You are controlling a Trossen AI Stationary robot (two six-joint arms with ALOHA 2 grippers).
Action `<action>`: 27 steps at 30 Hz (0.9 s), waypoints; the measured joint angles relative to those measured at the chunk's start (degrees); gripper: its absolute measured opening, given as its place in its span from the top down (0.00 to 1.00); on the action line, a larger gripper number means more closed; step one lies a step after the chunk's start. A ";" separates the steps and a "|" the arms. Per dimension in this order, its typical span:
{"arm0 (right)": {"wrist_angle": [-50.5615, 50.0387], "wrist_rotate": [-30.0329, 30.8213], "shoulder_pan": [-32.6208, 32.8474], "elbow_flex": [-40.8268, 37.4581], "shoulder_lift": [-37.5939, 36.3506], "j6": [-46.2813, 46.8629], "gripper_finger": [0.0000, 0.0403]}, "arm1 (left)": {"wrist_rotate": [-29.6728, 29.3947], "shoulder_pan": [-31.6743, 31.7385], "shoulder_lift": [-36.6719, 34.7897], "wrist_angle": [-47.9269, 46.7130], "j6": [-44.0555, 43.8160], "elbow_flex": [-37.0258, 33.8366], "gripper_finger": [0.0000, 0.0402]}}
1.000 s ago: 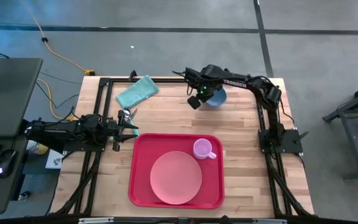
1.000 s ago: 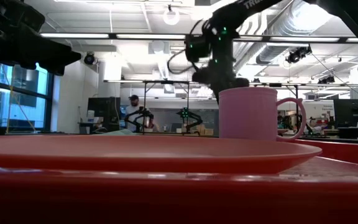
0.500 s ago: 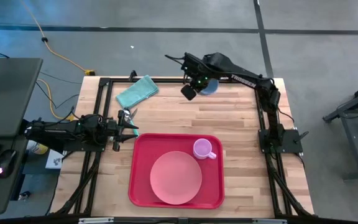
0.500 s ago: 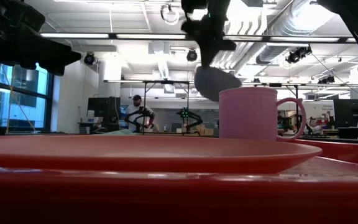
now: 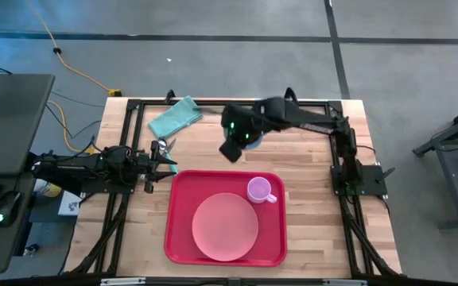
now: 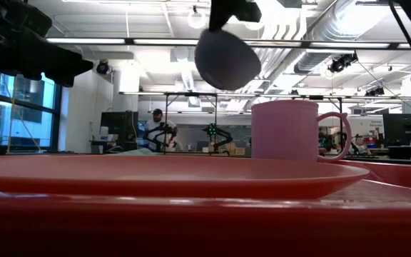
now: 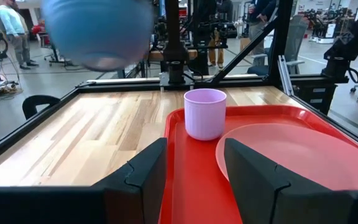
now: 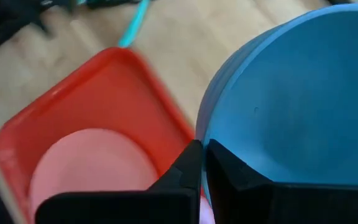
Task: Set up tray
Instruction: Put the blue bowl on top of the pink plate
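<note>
Right gripper (image 8: pixel 201 163) reached out above the table, pinched shut on the blue bowl (image 8: pixel 291 106) beyond the tray (image 5: pixel 183 230); left gripper (image 7: pixel 194 163) waited half-open, empty.

I see the tray (image 5: pixel 183 238) at the table's (image 5: pixel 308 151) near edge, between the two arms. On it sit the plate (image 5: pixel 225 227) and, behind the plate to the right, the cup (image 5: pixel 258 190). The cloth (image 5: pixel 174 117) lies at the far left. My right gripper (image 5: pixel 230 148) holds the bowl (image 6: pixel 227 59) in the air behind the tray. My left gripper (image 5: pixel 164 161) waits just beside the tray's far left corner.
</note>
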 joint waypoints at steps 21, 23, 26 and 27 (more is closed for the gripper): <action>12.77 -1.52 22.31 -0.04 0.69 11.23 1.00 | -0.98 0.00 0.00 0.24 3.01 0.00 0.52; 12.80 -3.47 23.82 -0.04 1.83 11.81 1.00 | -1.76 0.01 0.00 0.35 3.02 0.00 0.52; 12.63 -5.45 25.90 -0.05 4.54 11.65 1.00 | -2.64 0.02 0.00 0.48 3.02 0.00 0.52; 12.64 -6.02 26.51 -0.07 5.71 11.31 1.00 | -2.73 0.01 0.00 0.48 3.03 0.00 0.52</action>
